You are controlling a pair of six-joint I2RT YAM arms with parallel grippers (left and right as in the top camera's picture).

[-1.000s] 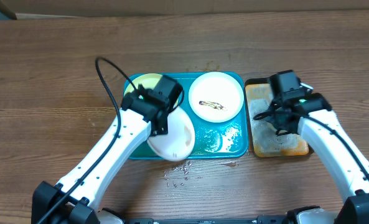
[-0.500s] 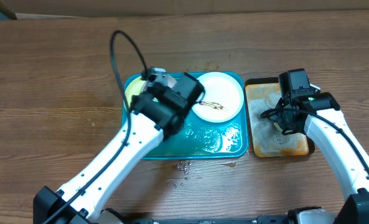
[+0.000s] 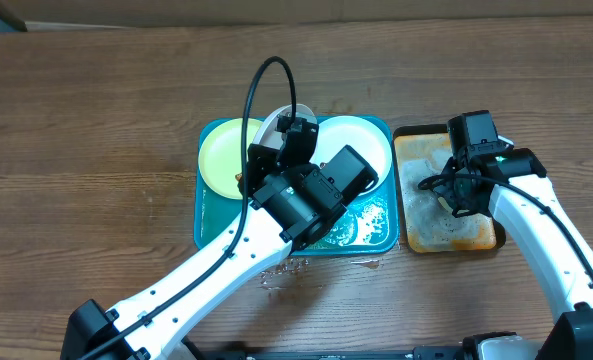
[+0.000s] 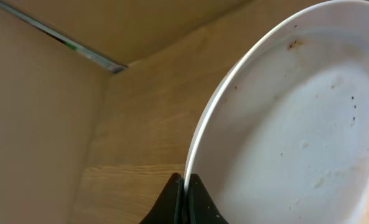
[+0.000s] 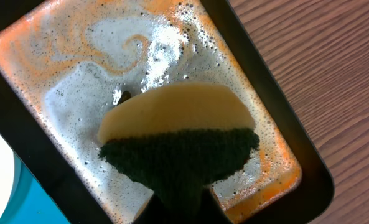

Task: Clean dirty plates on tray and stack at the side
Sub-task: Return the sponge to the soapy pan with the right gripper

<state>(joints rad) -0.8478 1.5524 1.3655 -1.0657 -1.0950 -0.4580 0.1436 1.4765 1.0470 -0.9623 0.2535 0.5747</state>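
Fingers of my left gripper [image 4: 185, 194] pinch the rim of a white plate [image 4: 296, 124], holding it on edge over the far edge of the teal tray [image 3: 208, 225]. That tray sits mid-table [image 3: 96, 120], wet and foamy. A small tray [image 3: 416, 150], sudsy, lies just beside its right edge. A yellow-green plate [image 3: 221, 155] lies in the teal tray's far-left corner and a second white plate [image 3: 366, 140] in its far-right corner. My right gripper [image 5: 181, 208] is clamped on a sponge [image 5: 178, 134] over the small tray.
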